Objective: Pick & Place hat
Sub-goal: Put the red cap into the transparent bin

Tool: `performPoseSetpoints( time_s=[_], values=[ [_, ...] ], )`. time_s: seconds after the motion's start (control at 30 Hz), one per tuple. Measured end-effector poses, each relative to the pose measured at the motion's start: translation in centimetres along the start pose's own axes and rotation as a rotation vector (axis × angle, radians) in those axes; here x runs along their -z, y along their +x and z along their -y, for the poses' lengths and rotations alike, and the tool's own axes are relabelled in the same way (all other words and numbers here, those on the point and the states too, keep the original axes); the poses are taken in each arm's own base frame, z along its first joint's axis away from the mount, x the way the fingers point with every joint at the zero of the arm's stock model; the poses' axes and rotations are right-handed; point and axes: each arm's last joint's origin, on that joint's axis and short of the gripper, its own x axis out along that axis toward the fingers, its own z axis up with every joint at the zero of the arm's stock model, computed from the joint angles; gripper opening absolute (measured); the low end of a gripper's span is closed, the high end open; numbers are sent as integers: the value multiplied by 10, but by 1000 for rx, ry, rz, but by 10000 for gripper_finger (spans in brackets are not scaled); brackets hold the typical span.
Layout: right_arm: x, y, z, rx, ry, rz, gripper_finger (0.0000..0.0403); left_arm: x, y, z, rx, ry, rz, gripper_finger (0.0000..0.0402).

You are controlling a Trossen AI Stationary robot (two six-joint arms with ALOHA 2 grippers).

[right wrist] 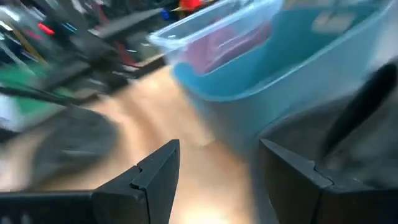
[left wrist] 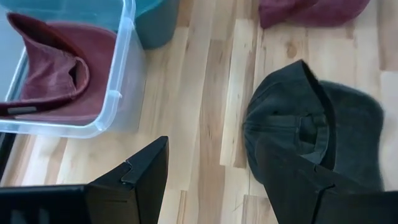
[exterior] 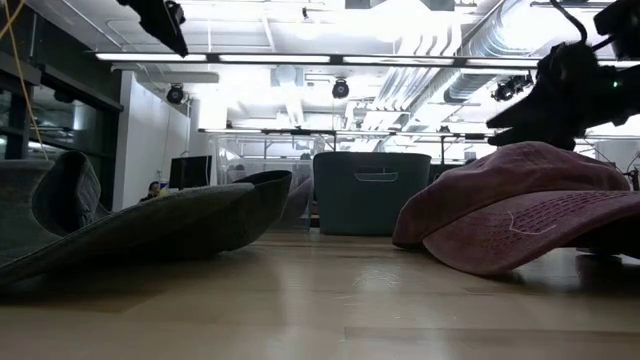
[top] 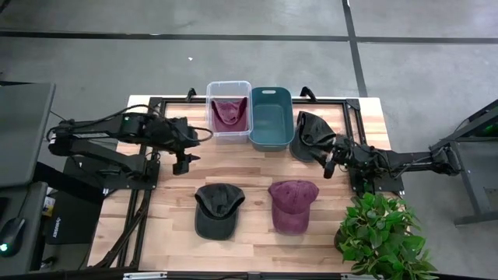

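Note:
Three caps lie on the wooden table. A dark grey cap (top: 218, 208) (left wrist: 317, 134) is near the front, with a maroon cap (top: 292, 204) (exterior: 520, 205) to its right. A second dark cap (top: 310, 134) (right wrist: 360, 124) sits to the right of the teal bin (top: 271, 117). Another maroon cap (top: 229, 113) (left wrist: 56, 68) lies inside the clear bin (top: 229, 134). My left gripper (top: 184, 162) (left wrist: 211, 146) hovers open between the clear bin and the front dark cap. My right gripper (top: 331, 161) (right wrist: 219, 146) is open just beside the far dark cap, with nothing between its fingers.
The clear bin (left wrist: 121, 74) and the teal bin (right wrist: 298, 56) stand side by side at the table's far edge. A potted plant (top: 381, 233) stands at the near right corner. Bare wood shows in the middle of the table, between the bins and the two front caps.

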Motion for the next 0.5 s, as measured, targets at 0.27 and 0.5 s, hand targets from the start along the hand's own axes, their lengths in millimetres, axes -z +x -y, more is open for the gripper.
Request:
performPoseSetpoints(
  time_s=[0.27,0.5],
  values=[
    [5,-1,-6,-192,311,-165,209,-11,15,3,0,1,1,223],
    [6,-1,-9,-280,342,-241,209,-13,22,3,-17,5,-21,223]
  ],
)
